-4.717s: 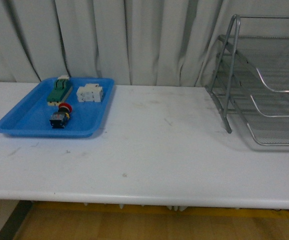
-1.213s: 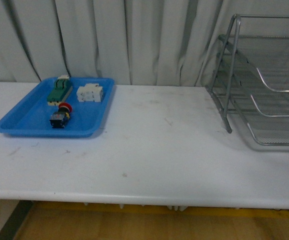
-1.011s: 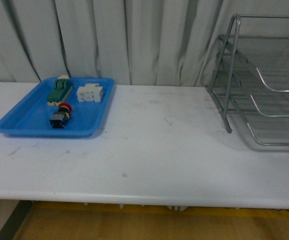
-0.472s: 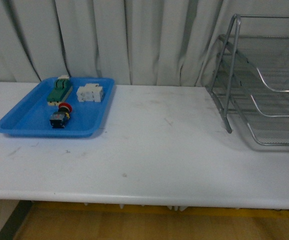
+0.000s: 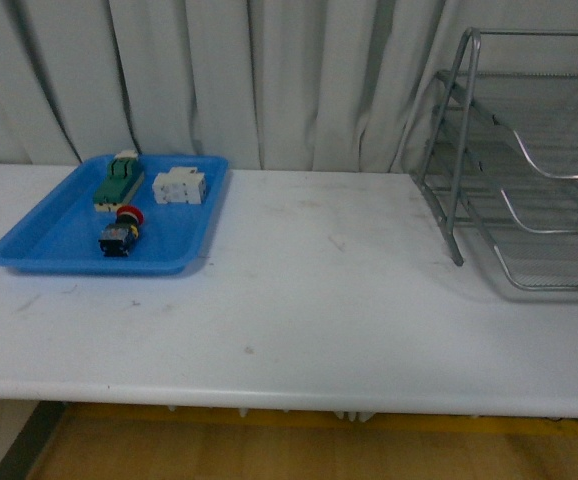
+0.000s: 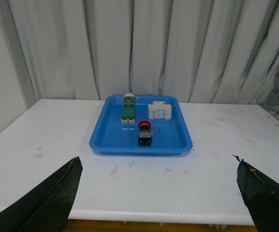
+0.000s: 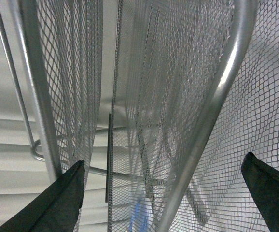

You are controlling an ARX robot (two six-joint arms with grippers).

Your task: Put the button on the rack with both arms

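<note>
One blue tray holds one button, one green block and one white block. One wire rack stands well apart. The left gripper and right gripper gape empty.

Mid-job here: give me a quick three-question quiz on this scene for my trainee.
1. True or false: the red-capped push-button switch lies inside the flat blue plastic tray.
2. Multiple choice: in the front view, the silver three-tier wire-mesh rack stands on which part of the white table? A) left end B) middle C) right end
3. Fill in: the left gripper has its jaws ____, holding nothing.
Key: 1 true; 2 C; 3 open.
</note>
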